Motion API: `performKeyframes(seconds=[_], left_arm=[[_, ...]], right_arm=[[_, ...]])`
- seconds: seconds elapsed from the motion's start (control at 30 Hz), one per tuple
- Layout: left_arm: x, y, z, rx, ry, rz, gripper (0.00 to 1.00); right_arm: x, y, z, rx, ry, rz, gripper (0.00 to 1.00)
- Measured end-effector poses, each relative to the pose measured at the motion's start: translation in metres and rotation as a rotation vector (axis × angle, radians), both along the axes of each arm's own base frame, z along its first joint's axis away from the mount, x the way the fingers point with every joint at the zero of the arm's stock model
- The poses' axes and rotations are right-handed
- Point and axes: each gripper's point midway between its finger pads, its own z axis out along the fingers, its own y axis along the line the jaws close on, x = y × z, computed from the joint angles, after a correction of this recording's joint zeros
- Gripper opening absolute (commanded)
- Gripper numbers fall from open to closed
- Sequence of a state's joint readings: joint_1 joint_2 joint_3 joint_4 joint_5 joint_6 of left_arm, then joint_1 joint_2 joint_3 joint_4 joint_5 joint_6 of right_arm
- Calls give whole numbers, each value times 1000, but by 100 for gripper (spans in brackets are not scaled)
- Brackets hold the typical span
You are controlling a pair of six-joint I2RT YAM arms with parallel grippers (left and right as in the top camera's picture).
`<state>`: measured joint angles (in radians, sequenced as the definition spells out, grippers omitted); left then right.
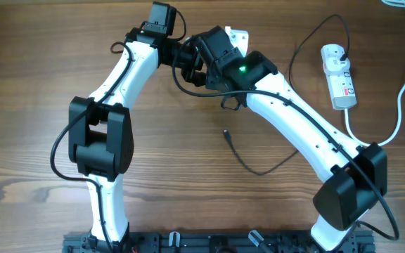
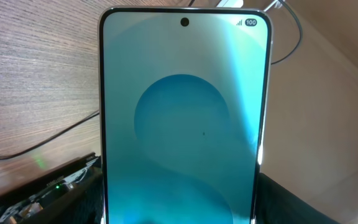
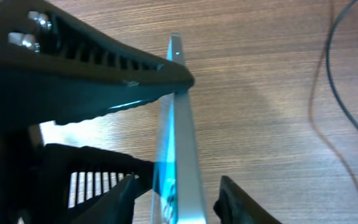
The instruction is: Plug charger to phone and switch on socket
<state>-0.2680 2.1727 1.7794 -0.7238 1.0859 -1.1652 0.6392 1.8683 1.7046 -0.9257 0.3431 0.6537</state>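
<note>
- phone (image 2: 185,124) held up off the table (image 1: 34,70), top centre, screen facing left wrist.
- left gripper (image 1: 190,61): hold hidden, can't tell.
- right gripper (image 3: 161,130): fingers parted, one on each side of the phone.
- charger (image 1: 226,131) tip on bare wood; socket (image 1: 338,77) far right.

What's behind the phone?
Behind the phone, the left wrist view shows the wooden table and a black cable curving across it. Whatever lies straight behind the phone's body is covered, so I cannot tell what is there.
</note>
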Motion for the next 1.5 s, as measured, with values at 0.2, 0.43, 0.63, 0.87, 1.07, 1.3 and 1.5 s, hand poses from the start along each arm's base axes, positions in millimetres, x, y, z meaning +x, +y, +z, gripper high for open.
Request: performKeyframes(seconds=[0.2,0.43,0.63,0.87,1.07,1.3,1.5], left_arm=[[2,1,-2,11,-7,6,69],[2,1,-2,11,-11,7,69],[2,1,-2,11,-11,7,69],[3,1,-1,11,-11,9,69],[4,2,-1,8,-17,11,69],[4,3,2,7,-22,12,72],[12,9,-6,59,-38,45,89]], right_arm=[[0,4,2,18,5,13,25],[1,6,4,21,-3,25,24],[2,6,4,24,-5,20,20],[4,7,6,39,-18,3,16],[3,6,5,42,-12,-12,4],[3,6,5,41,-13,-12,4],[6,1,19,41,-37,-56,4]])
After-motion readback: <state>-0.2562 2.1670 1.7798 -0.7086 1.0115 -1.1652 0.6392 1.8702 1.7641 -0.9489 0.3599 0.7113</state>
